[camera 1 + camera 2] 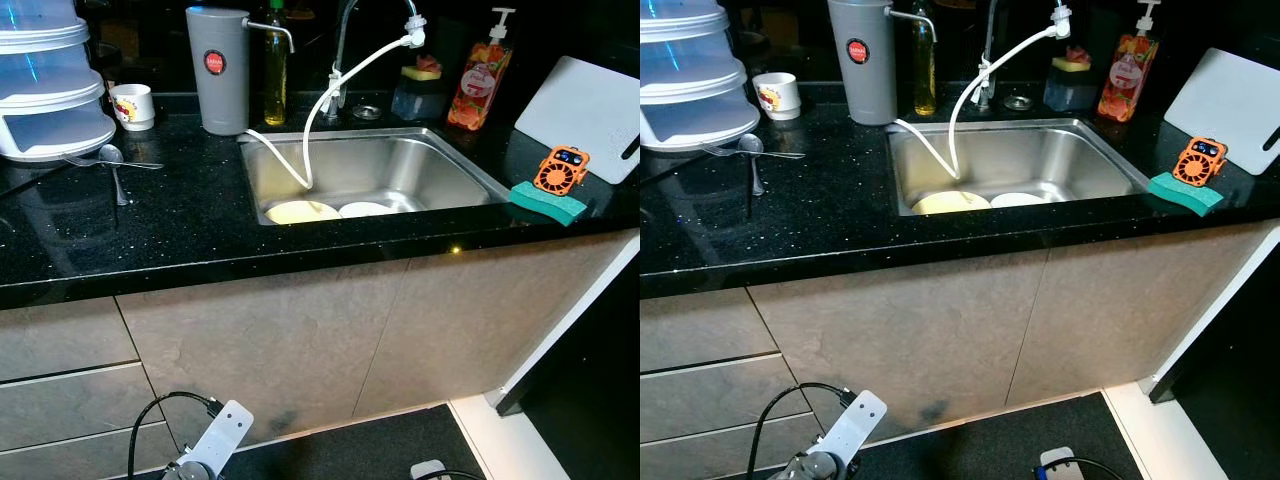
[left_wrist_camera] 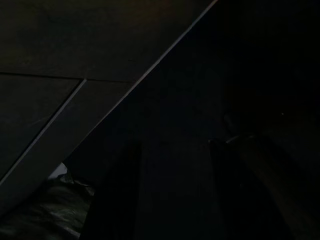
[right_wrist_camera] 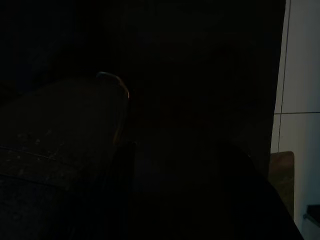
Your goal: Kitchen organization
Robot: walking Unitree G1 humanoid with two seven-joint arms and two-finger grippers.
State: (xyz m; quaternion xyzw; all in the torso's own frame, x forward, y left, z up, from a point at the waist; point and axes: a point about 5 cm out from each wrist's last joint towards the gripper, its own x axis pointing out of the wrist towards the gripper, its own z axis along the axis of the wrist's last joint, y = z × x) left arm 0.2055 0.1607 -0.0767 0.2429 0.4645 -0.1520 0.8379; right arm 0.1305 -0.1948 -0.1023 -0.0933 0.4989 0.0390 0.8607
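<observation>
The robot stood facing a black tabletop (image 1: 200, 225) with a steel sink (image 1: 440, 165) set into it. Both arms hung low by the cabinet fronts, well below the work surface. The left gripper (image 2: 172, 190) pointed toward the floor in deep shade, its two dark jaws standing apart. The right gripper (image 3: 175, 195) hung the same way, jaws spread, in near blackness.

Everything to be tidied lay above and ahead of the jaws. Two pale plates (image 1: 302, 211) rested side by side in the sink, near its front wall, under a white hose (image 1: 318, 120). A spoon (image 1: 113, 165) lay on the tabletop to the left, its long axis running roughly toward the robot, just beside a stack of white containers (image 1: 45, 90) and near a small cup (image 1: 133, 105). The left arm seemed the nearer one for these.

To the right of the sink, a green sponge (image 1: 545, 203) lay by the edge with an orange gadget (image 1: 560, 170) resting against it, closer to the right arm.
</observation>
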